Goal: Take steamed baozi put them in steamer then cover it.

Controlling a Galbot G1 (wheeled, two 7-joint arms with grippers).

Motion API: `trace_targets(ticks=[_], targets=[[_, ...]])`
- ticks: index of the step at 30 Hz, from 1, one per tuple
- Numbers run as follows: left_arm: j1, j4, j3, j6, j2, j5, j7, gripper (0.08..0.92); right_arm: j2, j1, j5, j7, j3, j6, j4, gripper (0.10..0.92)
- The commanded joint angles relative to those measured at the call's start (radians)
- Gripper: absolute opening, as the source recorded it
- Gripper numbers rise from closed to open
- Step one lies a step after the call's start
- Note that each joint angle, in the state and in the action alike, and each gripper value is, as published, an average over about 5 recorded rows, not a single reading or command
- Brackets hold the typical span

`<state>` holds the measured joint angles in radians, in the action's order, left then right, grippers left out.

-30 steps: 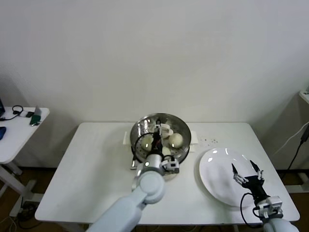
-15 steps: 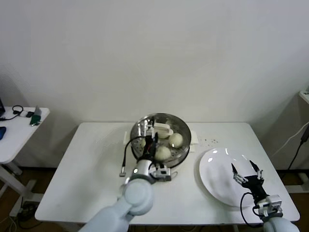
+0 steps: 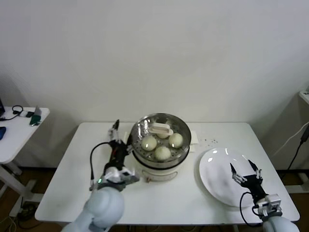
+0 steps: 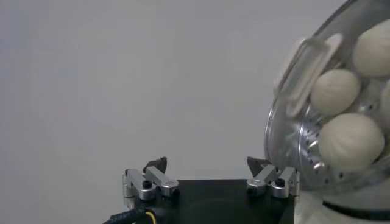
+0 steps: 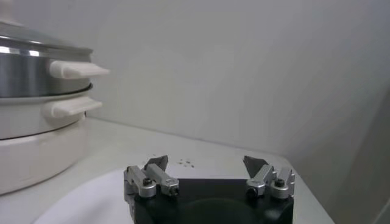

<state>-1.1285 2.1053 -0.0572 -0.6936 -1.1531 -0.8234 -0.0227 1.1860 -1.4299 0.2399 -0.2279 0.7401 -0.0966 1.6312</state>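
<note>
The steamer (image 3: 145, 166) stands at the table's back middle with the glass cover (image 3: 181, 128) lying on it, cream handle (image 3: 161, 129) on top. Four baozi (image 3: 162, 152) show through the glass; one is partly hidden. My left gripper (image 3: 119, 135) is open and empty, just left of the steamer and clear of it. In the left wrist view the gripper (image 4: 207, 167) faces the bare wall, with the cover (image 4: 304, 73) and baozi (image 4: 352, 141) to its right. My right gripper (image 3: 246, 171) is open and empty above the white plate; the right wrist view (image 5: 207, 163) shows the steamer (image 5: 36, 67) close by.
An empty white plate (image 3: 217, 183) lies at the table's right. A few dark crumbs (image 3: 208, 141) lie behind it. A small side table (image 3: 19, 130) with gadgets stands to the far left.
My left gripper has drawn back from over the steamer to its left side, open and empty. The cover now rests on the steamer. The right arm has not moved.
</note>
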Motion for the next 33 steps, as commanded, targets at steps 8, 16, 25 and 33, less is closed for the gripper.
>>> trace_targets(ticks=[8,16,25,33], targets=[[-0.456,-0.13,-0.622,0.841,-0.199,0.919,-0.17,0.823,0.014,-0.028,0.019,-0.018,-0.029,-0.025,0.049,0.823],[-0.464,-0.263,-0.578,0.935,-0.213,0.955,-0.138,0.823,0.035,-0.059,0.022,-0.022,-0.044,-0.045,0.097,0.823],[-0.466,-0.257,-0.576,0.94,-0.213,0.968,-0.075,0.823,0.031,-0.075,0.04,-0.022,-0.034,-0.056,0.108,0.823],[-0.467,-0.251,-0.579,0.933,-0.206,0.964,-0.06,0.823,0.044,-0.085,0.038,-0.029,-0.028,-0.064,0.116,0.823]])
